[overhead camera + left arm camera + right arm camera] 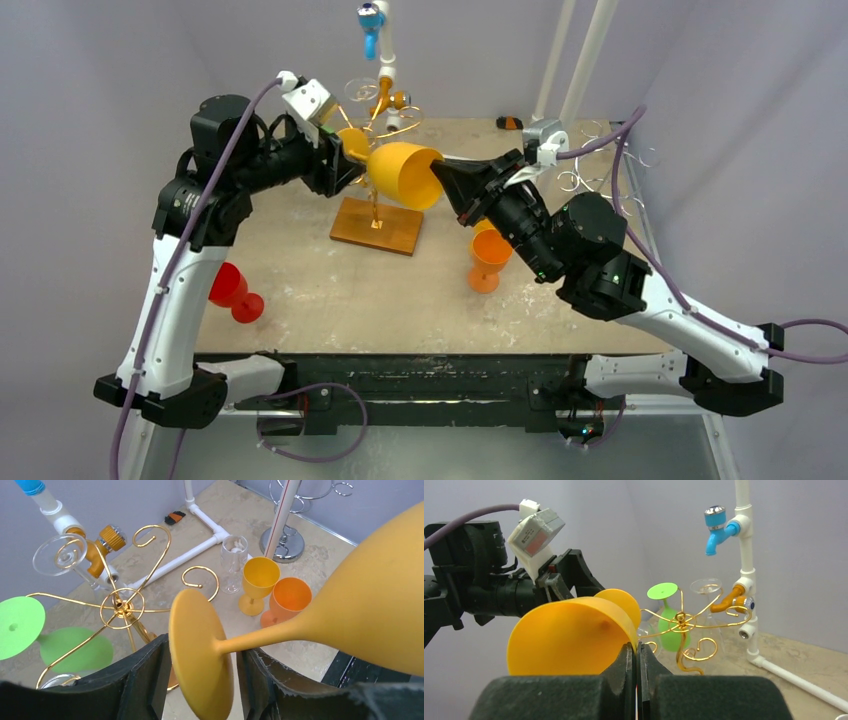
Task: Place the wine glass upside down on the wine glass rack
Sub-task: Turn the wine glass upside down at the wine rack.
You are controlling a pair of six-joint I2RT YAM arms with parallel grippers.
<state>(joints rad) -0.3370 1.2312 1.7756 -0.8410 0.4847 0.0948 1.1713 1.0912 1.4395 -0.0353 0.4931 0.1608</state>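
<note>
A yellow wine glass [405, 175] hangs sideways in the air between both arms, just above the gold wire rack [377, 225]. My right gripper [447, 180] is shut on the rim of its bowl [569, 640], jaws pinched together [636, 647]. My left gripper [345, 150] is open, its jaws standing on either side of the glass's round foot [200, 655] with gaps showing; the stem passes over the right finger [265, 680]. The rack's hub [121, 607] and curled hooks lie just beyond the foot, and it shows in the right wrist view [681, 617] behind the bowl.
A green glass [663, 591] and a clear glass [705, 586] hang on the rack. A red glass [232, 290] stands at the left, an orange glass [490, 255] stands under the right arm. A white pipe with a blue tap [375, 30] and a chrome rack [285, 542] stand behind.
</note>
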